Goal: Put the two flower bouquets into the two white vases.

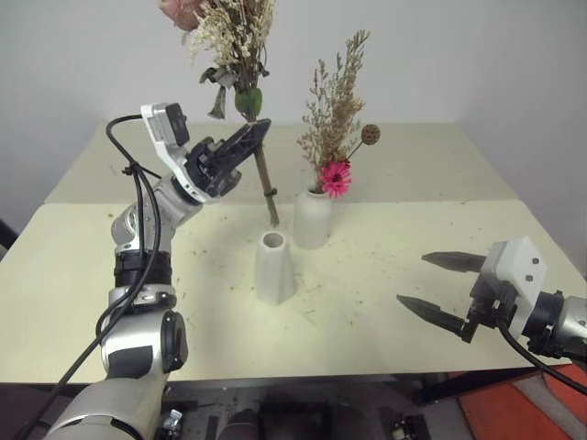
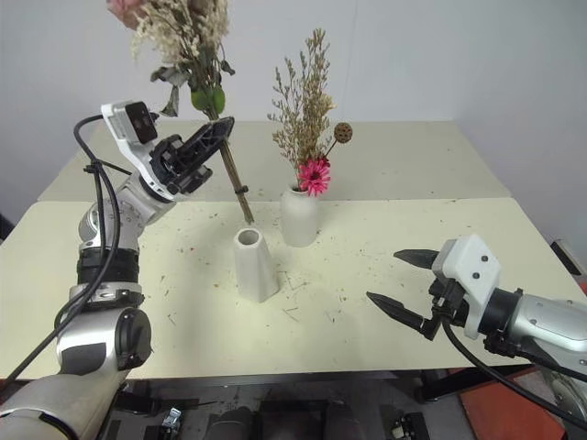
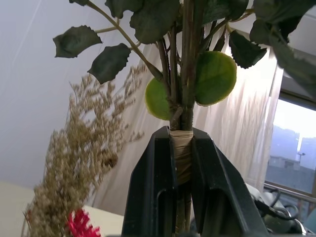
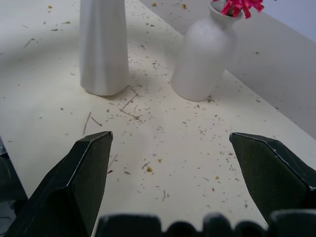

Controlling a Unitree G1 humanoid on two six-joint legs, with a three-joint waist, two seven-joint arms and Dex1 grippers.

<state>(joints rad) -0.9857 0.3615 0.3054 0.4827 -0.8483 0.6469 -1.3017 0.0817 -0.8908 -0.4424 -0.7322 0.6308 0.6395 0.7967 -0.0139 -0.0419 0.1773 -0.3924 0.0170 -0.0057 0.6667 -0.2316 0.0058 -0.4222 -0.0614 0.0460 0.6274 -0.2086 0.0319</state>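
Above table [image 1: 413,275], leafy pale-pink bouquet [image 1: 229,37]

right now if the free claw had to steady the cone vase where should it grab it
Take the cone-shaped vase around its narrow upper part, just under the rim, coming level from the robot's right where the open right claw waits. The body widens toward the base, and the bottle-shaped vase stands close behind, so stay on the near side. Keep the mouth clear for the rose bouquet in the left claw.

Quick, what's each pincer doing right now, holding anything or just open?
Left pincer: shut on the pink rose bouquet, gripping its stems above the cone-shaped vase.
Right pincer: open, holding nothing, above the table.
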